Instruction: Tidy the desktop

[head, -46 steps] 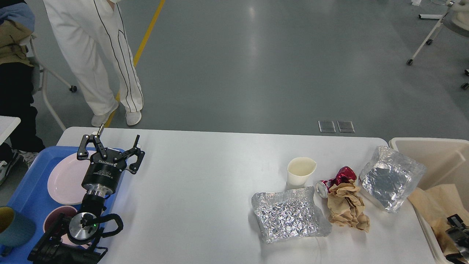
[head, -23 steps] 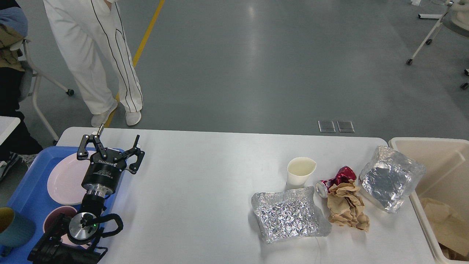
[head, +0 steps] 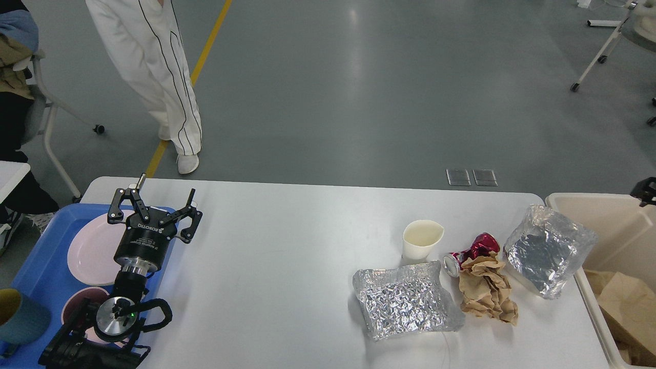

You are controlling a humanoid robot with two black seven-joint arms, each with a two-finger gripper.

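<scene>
Right end effector has moved: a second ago it sat low in the beige bin over brown paper, then rose out of view, and now only a dark sliver shows at the frame's right edge above the bin, so I can't tell its opening or load. Left end effector unchanged, fingers spread wide, empty, over the blue tray. The bench fills the lower frame and still carries the paper cup, crushed can, crumpled paper and two foil containers. Judgement: one drop-off done, clearing far from finished.
</scene>
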